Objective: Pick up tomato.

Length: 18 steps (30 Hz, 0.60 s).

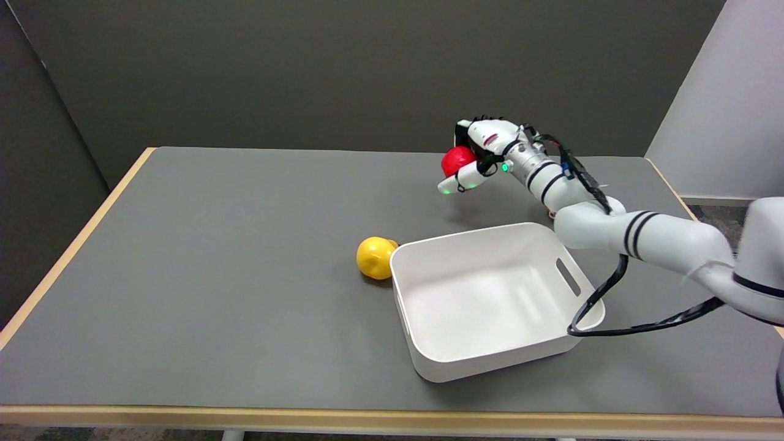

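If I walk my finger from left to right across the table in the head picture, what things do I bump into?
yellow fruit → white bin, empty inside → farther back, red tomato held in the air by the right hand

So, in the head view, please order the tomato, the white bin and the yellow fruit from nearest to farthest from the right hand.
1. Tomato: red, held in the right hand, above the table.
2. White bin: below the hand, toward the near side.
3. Yellow fruit: against the bin's left wall, farthest.
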Tool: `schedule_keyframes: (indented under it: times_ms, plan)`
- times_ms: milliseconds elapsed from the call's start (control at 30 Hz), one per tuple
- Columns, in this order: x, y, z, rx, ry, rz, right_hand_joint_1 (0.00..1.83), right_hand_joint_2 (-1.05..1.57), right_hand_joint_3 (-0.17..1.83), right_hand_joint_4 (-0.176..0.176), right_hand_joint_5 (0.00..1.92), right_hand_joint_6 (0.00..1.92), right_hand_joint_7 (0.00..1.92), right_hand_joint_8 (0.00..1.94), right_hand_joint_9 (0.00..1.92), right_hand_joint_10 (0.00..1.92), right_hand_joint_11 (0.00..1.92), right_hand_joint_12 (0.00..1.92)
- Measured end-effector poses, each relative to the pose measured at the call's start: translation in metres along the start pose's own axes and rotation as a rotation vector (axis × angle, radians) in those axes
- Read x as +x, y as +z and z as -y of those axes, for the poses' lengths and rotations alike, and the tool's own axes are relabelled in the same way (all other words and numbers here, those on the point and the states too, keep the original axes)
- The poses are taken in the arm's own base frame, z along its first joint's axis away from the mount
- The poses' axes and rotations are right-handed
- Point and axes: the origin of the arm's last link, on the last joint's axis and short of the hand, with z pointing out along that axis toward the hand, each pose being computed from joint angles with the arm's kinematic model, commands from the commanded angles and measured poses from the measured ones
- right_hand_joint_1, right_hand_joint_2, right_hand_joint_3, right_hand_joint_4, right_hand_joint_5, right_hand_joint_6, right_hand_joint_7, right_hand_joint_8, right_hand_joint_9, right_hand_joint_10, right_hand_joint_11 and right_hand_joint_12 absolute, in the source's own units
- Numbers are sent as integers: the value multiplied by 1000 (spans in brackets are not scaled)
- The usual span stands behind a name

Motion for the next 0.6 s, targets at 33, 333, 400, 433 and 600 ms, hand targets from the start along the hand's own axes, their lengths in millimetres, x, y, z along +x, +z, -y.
schedule_keyframes:
  times_ms: [33, 333, 400, 433, 600]
  plan:
    - [3, -2, -1, 5, 10, -13, 1340, 1150, 178, -176, 513, 1672, 827, 1211, 814, 1404, 813, 1616]
    - [31, -41, -22, 19, 118, -151, 1342, 1121, 232, -176, 519, 1676, 834, 1217, 822, 1388, 840, 1653]
    - [39, -59, -31, 17, 162, -202, 1345, 1078, 318, -176, 529, 1675, 836, 1228, 821, 1404, 831, 1716]
    - [41, -65, -34, 16, 176, -218, 1345, 1069, 333, -176, 535, 1670, 839, 1227, 822, 1405, 831, 1718]
    - [47, -108, -47, 21, 279, -312, 1348, 1105, 235, -176, 562, 1619, 855, 1191, 832, 1388, 861, 1617]
